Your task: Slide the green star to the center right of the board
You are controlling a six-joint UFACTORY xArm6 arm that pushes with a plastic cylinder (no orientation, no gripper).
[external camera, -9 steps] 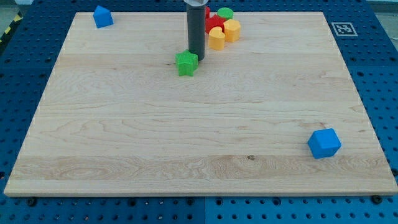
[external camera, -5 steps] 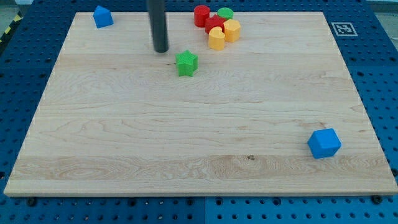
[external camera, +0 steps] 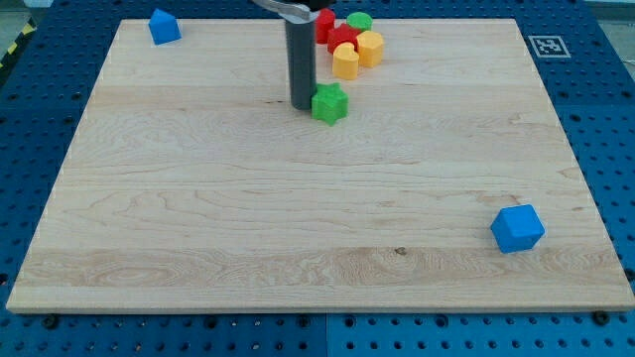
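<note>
The green star point(external camera: 329, 103) lies on the wooden board point(external camera: 298, 198) in its upper middle. My tip point(external camera: 302, 105) touches the star's left side; the dark rod rises from there out of the view's top. The star sits just below a cluster of blocks at the view's top.
The cluster holds a red cylinder point(external camera: 323, 24), a red block point(external camera: 343, 39), a green cylinder point(external camera: 359, 21) and two yellow blocks point(external camera: 345, 61) point(external camera: 369, 48). A blue block point(external camera: 164, 26) sits at the top left. A blue cube point(external camera: 517, 228) lies at the lower right.
My tip went from the star's upper right round to its upper left, then came against its left side. The star has slid about 30 px to the right.
</note>
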